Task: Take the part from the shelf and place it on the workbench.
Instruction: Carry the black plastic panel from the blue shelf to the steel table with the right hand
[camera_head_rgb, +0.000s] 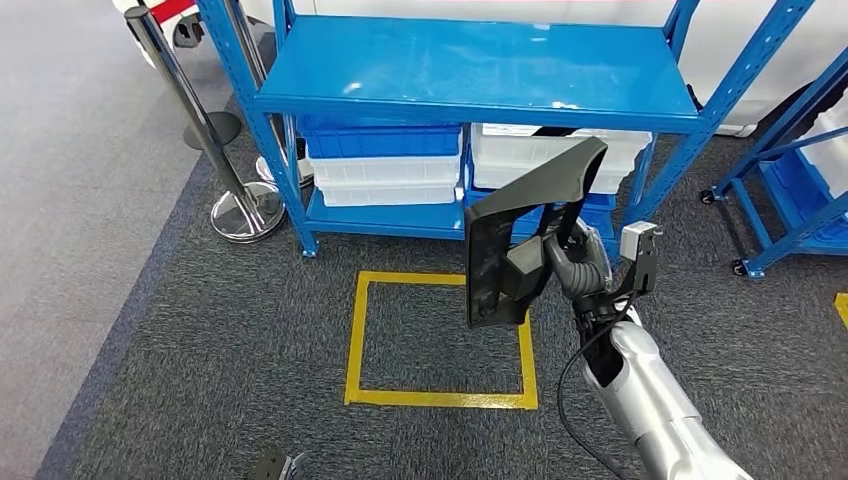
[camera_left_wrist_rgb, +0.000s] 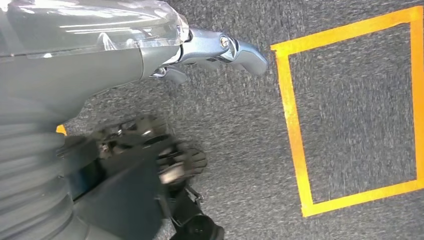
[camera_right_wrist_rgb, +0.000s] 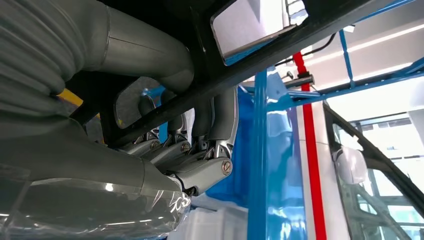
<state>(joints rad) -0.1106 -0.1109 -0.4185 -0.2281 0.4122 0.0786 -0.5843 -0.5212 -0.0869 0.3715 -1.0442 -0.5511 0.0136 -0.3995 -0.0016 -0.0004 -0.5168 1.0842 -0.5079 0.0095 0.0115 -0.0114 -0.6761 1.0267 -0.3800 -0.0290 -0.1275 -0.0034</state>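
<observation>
My right hand (camera_head_rgb: 580, 268) grips the black part (camera_head_rgb: 520, 235), a flat angular panel with a bracket, and holds it tilted in the air in front of the blue shelf (camera_head_rgb: 480, 70). In the right wrist view the fingers (camera_right_wrist_rgb: 200, 170) wrap round a black bar of the part (camera_right_wrist_rgb: 250, 65). The shelf's top board is bare. My left hand (camera_head_rgb: 275, 465) hangs low at the bottom edge of the head view. In the left wrist view, that hand (camera_left_wrist_rgb: 220, 47) has its fingers stretched out over the carpet with nothing in it.
A yellow tape square (camera_head_rgb: 440, 398) marks the grey carpet before the shelf. Blue and white bins (camera_head_rgb: 385, 165) sit on the lower shelf board. Chrome stanchions (camera_head_rgb: 240, 210) stand to the left, and a second blue rack (camera_head_rgb: 800, 190) to the right.
</observation>
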